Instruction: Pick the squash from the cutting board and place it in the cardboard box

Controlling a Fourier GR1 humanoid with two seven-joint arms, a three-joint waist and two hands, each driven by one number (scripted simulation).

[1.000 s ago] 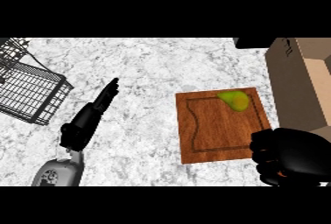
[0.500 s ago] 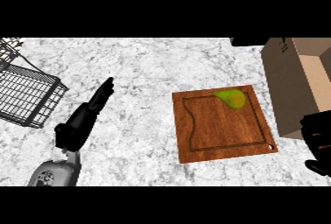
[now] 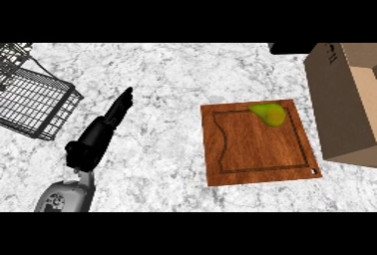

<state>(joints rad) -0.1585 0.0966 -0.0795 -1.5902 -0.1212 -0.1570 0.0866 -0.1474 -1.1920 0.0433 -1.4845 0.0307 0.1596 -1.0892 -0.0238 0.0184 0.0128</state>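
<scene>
- squash [image 3: 269,114] lies on the cutting board [image 3: 258,149], in the board's far right corner; yellow-green with a browner patch toward its right side; nothing touches it
- cutting board is reddish-brown wood with a routed groove running inside its edge and a small hole at its near right corner [image 3: 316,171]; it lies flat on the worktop [image 3: 177,79], right of centre
- cardboard box [image 3: 346,99] stands just beside the board's right edge; tan side faces the view, cut off by the right edge of the frame; whether box and board touch, cannot tell
- left hand [image 3: 110,119] is over the worktop left of the board, well apart from it; fingers straight and stretched out together, pointing away toward the far side, edge-on to the view; holds nothing; grey forearm [image 3: 66,196] comes in from the lower left
- right hand does not show anywhere in the view; state of its fingers cannot be told
- black wire basket [image 3: 33,102] sits at the far left of the worktop, partly cut by the frame edge; apart from the left hand
- worktop is grey-white marbled stone; a dark object [image 3: 290,48] shows at the far edge just left of the box top, too cut off to identify
</scene>
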